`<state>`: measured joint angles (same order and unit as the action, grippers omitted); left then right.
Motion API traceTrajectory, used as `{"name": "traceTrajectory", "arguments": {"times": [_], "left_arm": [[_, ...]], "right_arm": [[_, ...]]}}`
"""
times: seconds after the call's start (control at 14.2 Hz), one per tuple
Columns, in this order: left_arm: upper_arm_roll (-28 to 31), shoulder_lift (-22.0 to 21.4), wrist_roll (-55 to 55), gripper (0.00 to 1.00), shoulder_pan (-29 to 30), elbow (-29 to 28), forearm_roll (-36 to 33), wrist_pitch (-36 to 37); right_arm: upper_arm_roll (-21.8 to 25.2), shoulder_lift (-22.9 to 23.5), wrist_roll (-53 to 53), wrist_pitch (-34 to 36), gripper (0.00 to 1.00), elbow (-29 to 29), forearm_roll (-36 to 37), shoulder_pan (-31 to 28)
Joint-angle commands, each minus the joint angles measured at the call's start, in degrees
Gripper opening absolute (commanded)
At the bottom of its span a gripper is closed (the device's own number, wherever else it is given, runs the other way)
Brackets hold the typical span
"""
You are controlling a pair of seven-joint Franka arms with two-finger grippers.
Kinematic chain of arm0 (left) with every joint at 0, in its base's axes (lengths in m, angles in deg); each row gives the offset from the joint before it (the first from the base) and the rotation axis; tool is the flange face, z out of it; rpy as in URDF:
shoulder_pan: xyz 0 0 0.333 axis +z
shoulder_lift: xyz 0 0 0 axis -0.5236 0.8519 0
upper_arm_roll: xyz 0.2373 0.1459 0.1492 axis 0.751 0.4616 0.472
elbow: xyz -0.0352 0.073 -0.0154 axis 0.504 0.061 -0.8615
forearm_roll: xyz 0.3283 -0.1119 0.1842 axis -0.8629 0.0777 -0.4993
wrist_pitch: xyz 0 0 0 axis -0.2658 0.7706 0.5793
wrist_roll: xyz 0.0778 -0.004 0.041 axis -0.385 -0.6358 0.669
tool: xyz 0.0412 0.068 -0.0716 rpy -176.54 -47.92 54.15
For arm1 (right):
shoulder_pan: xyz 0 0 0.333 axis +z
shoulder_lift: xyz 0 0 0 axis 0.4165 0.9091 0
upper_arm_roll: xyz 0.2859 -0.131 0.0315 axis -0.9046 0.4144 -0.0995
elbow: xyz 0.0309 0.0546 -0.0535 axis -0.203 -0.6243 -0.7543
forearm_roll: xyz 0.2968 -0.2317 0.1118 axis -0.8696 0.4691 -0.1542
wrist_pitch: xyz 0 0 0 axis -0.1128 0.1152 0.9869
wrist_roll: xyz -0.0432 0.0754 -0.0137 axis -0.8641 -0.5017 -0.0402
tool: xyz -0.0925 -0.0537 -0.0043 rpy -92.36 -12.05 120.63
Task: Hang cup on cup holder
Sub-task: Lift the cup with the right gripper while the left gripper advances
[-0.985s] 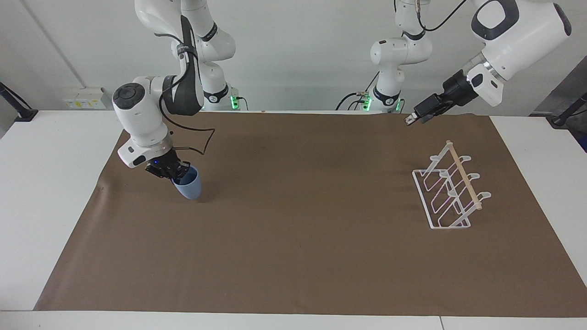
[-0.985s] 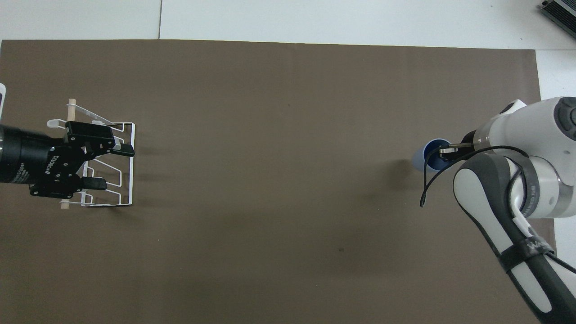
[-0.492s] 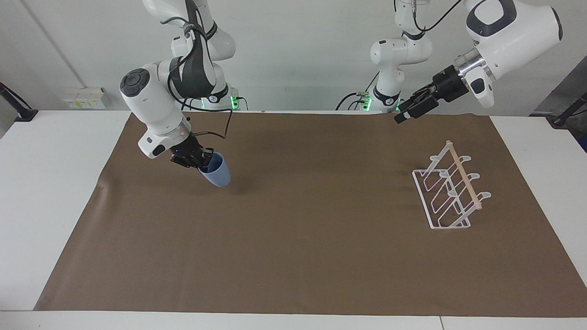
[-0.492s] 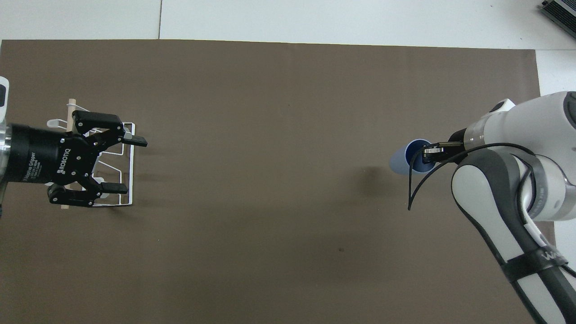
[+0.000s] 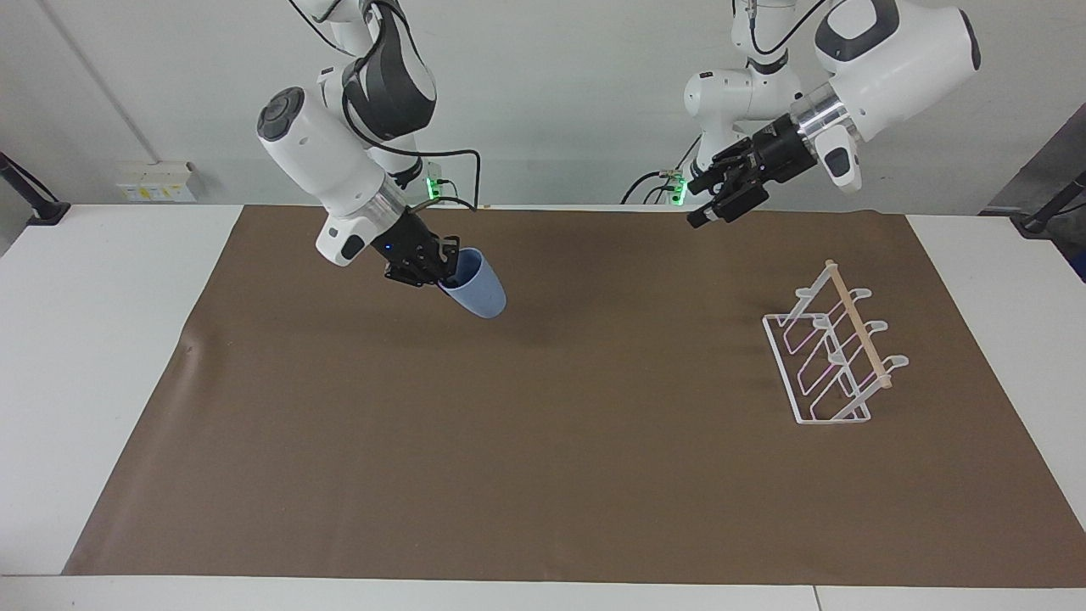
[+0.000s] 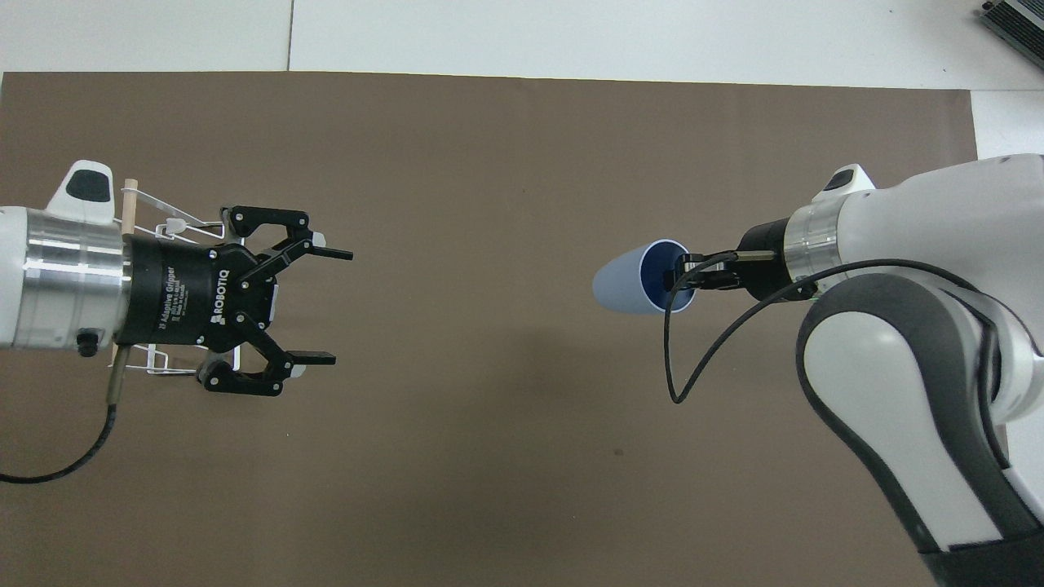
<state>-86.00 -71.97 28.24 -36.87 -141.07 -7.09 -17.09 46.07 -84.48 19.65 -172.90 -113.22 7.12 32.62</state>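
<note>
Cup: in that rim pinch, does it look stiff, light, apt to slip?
The cup probably is stiff: its rim stays round in the right gripper. Likely light, hanging tilted from one wall. Its smooth taper could let it swing or slip.

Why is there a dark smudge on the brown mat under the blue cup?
In the facing view that smudge is the shadow of the cup, soft and faint because the right hand holds the cup tilted in the air above the mat. In the overhead view a similar soft shadow lies on the mat beside the left hand, and the right arm's white shell looks slightly blurred.
</note>
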Motion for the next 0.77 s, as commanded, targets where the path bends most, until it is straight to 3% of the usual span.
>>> {"name": "traceTrajectory", "arguments": {"times": [0.0,0.28,0.49,0.7], "left_arm": [[0.6,-2.6,6.8,1.00,-3.2,-4.2,1.0,-2.9],[-0.6,-2.3,12.3,1.00,-4.2,-4.1,1.5,-8.6],[-0.7,-1.8,15.1,1.00,-6.0,-3.9,4.7,-16.3],[-1.3,-1.8,18.5,1.00,-9.1,-4.0,5.7,-19.0]], "right_arm": [[-0.1,-2.0,-2.2,2.4,0.00,2.8,-5.9,-0.6],[-0.2,-4.3,-3.7,2.2,0.00,3.0,-16.3,-0.5],[-1.0,-4.4,-3.1,1.9,0.00,2.8,-17.8,0.3],[-1.0,-4.3,0.6,-1.1,0.00,3.1,-17.8,3.1]]}}
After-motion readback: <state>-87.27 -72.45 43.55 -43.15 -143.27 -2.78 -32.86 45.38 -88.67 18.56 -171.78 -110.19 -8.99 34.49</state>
